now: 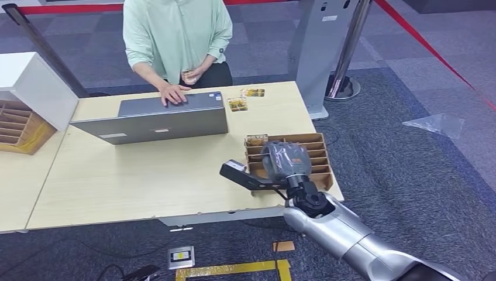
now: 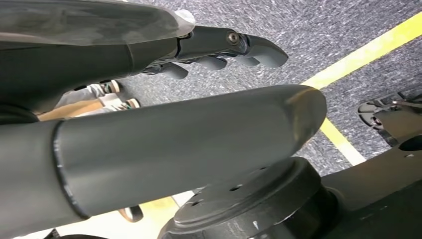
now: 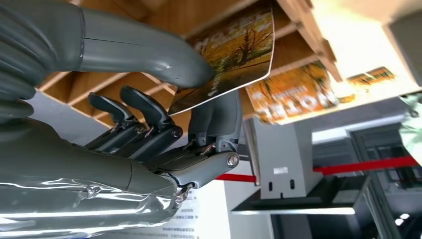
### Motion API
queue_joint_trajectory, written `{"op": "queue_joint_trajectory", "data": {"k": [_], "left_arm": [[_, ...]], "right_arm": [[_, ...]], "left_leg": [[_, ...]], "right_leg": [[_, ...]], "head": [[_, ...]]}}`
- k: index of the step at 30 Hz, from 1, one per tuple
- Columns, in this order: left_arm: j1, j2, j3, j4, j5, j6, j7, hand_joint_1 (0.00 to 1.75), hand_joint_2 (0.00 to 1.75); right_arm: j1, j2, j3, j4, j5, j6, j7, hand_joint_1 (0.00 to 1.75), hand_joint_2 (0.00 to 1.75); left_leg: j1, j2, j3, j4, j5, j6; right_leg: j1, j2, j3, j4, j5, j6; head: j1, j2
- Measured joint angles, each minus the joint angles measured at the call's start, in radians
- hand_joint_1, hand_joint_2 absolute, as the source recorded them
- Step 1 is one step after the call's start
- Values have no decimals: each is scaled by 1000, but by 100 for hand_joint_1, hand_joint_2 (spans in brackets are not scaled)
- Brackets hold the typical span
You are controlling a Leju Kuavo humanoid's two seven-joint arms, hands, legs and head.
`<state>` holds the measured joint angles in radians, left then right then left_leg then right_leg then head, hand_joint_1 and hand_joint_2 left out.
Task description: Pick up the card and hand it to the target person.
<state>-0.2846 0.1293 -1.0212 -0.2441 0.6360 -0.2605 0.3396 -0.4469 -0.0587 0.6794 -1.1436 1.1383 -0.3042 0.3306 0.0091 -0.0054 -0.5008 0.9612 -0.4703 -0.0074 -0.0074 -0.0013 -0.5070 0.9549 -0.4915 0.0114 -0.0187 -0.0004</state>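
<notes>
Right hand (image 3: 164,134) pinches card (image 3: 234,55) over slotted tray (image 1: 319,153) at table's near right edge; lift straight, keep pinch firm.

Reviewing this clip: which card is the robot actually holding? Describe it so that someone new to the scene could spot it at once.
Start at the wooden slotted card rack near the light wooden table's right front corner. The right hand is over it, pinching one card printed with an autumn tree. Unlike the orange card standing in the rack, this one is gripped between the hand's thumb and a finger.
</notes>
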Motion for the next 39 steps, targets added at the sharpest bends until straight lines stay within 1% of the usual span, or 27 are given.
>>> {"op": "queue_joint_trajectory", "data": {"k": [7,12,15,19,21,23,28,35,39], "left_arm": [[3,3,0,0,3,0,-7,0,0],[5,6,0,0,2,0,-8,0,0],[4,5,0,0,-6,0,-6,0,0],[-1,3,0,0,-17,-1,3,0,0],[-5,0,0,0,-23,-2,10,0,0],[-11,-4,0,0,-29,-7,16,0,0],[-26,-14,0,0,-42,-20,28,0,0],[-45,-27,-2,0,-53,-32,43,0,0],[-52,-33,-2,0,-57,-38,47,0,0]], "right_arm": [[16,-6,-12,-105,-6,33,8,160,175],[28,-26,-36,-220,-22,34,12,171,175],[24,-34,-49,-254,-29,-7,-2,170,175],[-3,-36,-62,-254,-40,-124,-48,164,175],[-26,-36,-65,-240,-45,-155,-66,160,175],[-58,-35,-65,-210,-46,-168,-75,158,175],[-154,-21,-59,-97,-62,-157,-80,161,175],[-260,17,-52,69,-114,-148,-87,159,175],[-303,47,-52,157,-168,-155,-102,162,175]], "left_leg": [[0,0,0,0,0,0],[0,0,0,0,0,0],[0,0,0,0,0,0],[0,0,0,0,0,0],[0,0,0,0,0,0],[0,0,0,0,0,0],[0,0,-1,0,0,0],[0,-1,-1,0,0,0],[0,-1,-1,0,0,0]], "right_leg": [[0,0,0,0,0,0],[0,1,0,0,0,0],[0,0,0,0,0,0],[0,0,0,0,0,0],[0,0,0,0,0,0],[0,0,0,0,0,0],[0,0,0,0,0,0],[0,0,0,1,0,0],[0,0,0,1,0,0]], "head": [[0,0],[0,0],[1,0],[0,0],[0,0],[0,0],[0,0],[0,0],[0,0]]}}
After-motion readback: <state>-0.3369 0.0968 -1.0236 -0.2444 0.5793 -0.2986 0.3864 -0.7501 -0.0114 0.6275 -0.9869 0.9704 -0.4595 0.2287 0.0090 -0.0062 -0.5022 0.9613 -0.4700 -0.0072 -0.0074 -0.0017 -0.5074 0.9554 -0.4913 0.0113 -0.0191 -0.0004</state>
